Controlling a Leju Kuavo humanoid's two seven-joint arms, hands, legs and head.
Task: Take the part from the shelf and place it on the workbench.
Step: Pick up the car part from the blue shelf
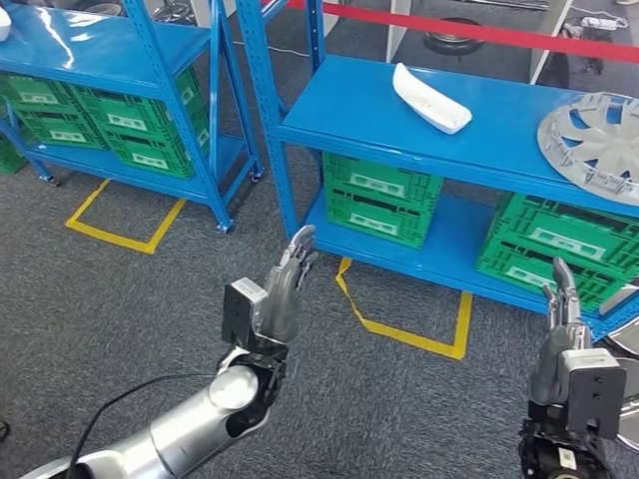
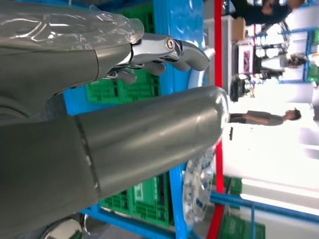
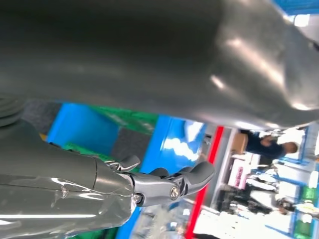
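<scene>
Left robot hand (image 1: 290,284) is up around 7 o'clock, fingers apart and holding nothing. The white part (image 1: 431,98) lies on the blue shelf (image 1: 361,120) near 12 o'clock, silver hubcap (image 1: 595,135) just right of it. Right robot hand (image 1: 561,319) at 4 o'clock is likewise empty, fingers loosely spread.

We see a white, elongated curved part (image 1: 431,98) lying flat on the blue shelf's (image 1: 482,140) top level.
</scene>
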